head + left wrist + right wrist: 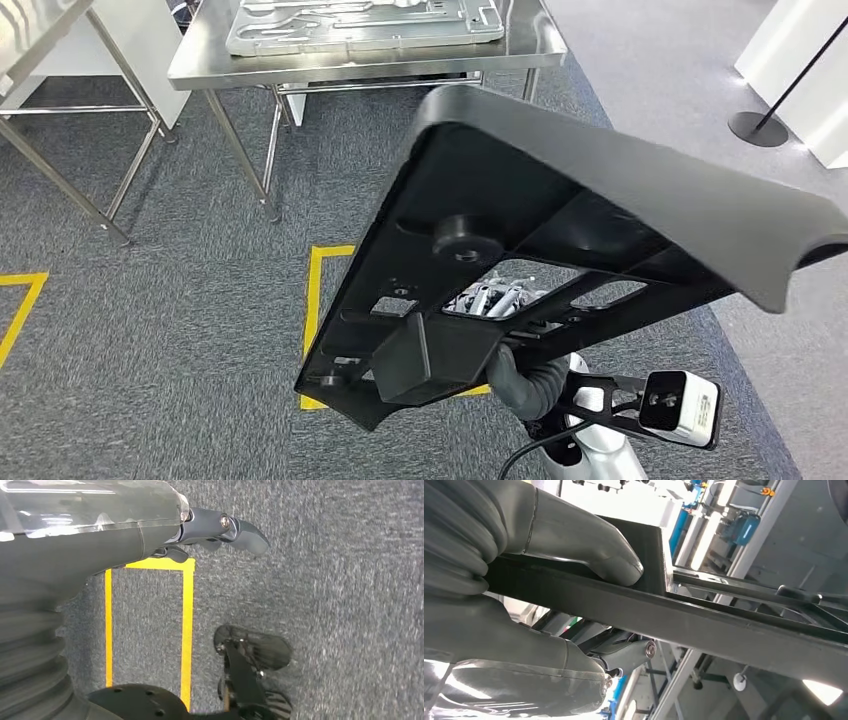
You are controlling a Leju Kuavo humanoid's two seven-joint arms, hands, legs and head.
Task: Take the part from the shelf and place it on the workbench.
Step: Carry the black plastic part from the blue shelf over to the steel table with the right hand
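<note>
The part (600, 200) is a large black flat frame with ribs, cut-outs and a raised edge. It is off the ground and tilted, spanning the middle and right of the head view. My right hand (517, 372) grips its lower end from beneath, with fingers showing through a cut-out. In the right wrist view the thick thumb (594, 550) presses on the part's black rail (734, 625). The steel workbench (530, 45) stands ahead at the top of the head view. My left hand (220, 530) hangs over the carpet holding nothing, fingers apart.
A silver metal plate (360, 25) lies on the workbench. A second steel table (60, 60) stands at the far left. Yellow tape (315, 300) marks a square on the grey carpet. A stanchion base (757, 128) stands at the right by a white wall.
</note>
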